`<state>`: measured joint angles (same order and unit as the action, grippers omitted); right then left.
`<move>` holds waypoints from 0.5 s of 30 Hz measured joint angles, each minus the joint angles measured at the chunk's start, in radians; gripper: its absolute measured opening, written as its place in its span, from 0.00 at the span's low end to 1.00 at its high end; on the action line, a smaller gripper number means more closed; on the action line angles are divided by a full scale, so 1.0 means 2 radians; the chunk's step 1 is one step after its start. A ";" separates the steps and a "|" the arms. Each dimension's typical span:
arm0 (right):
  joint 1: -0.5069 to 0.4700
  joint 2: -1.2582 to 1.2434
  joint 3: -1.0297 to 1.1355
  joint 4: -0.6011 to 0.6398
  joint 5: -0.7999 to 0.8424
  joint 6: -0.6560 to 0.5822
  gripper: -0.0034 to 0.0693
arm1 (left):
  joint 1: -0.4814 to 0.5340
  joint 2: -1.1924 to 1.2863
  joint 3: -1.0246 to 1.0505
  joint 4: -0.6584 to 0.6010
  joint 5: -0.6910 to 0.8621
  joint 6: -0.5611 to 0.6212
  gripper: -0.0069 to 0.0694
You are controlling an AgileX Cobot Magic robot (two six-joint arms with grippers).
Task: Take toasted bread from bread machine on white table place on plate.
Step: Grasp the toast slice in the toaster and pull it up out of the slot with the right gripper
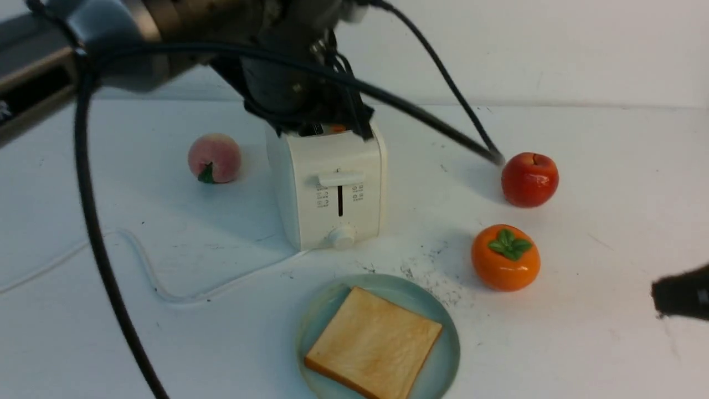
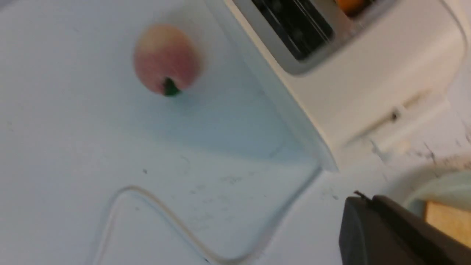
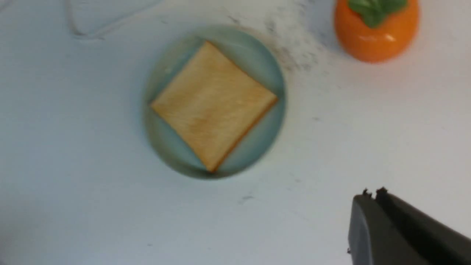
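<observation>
toast flat on plate, corner toward toaster (square, no long axis). bare table left of plate. left gripper, right gripper: both pinched closed, empty.

Glossy apple and persimmon; smooth white plastic bread machine; smooth plate; matt, scuffed white table.
</observation>
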<state>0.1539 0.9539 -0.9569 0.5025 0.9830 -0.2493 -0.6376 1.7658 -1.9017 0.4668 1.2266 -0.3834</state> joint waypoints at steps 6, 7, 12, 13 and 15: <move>0.059 0.104 -0.104 0.007 0.027 -0.010 0.04 | 0.115 -0.046 -0.002 -0.132 0.011 0.029 0.07; 0.074 0.126 -0.124 -0.003 0.028 -0.003 0.04 | 0.137 -0.051 0.002 -0.161 0.011 0.036 0.07; 0.162 0.258 -0.245 -0.118 0.047 0.067 0.04 | 0.265 -0.061 0.055 -0.290 0.013 0.070 0.07; 0.177 0.278 -0.265 -0.138 0.048 0.080 0.04 | 0.281 -0.061 0.064 -0.295 0.013 0.071 0.07; 0.191 0.302 -0.290 -0.162 0.048 0.098 0.04 | 0.297 -0.061 0.072 -0.296 0.013 0.071 0.07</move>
<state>0.5359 1.5576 -1.5375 0.1776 1.0800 -0.0526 -0.0437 1.6445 -1.7577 -0.1254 1.2531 -0.2408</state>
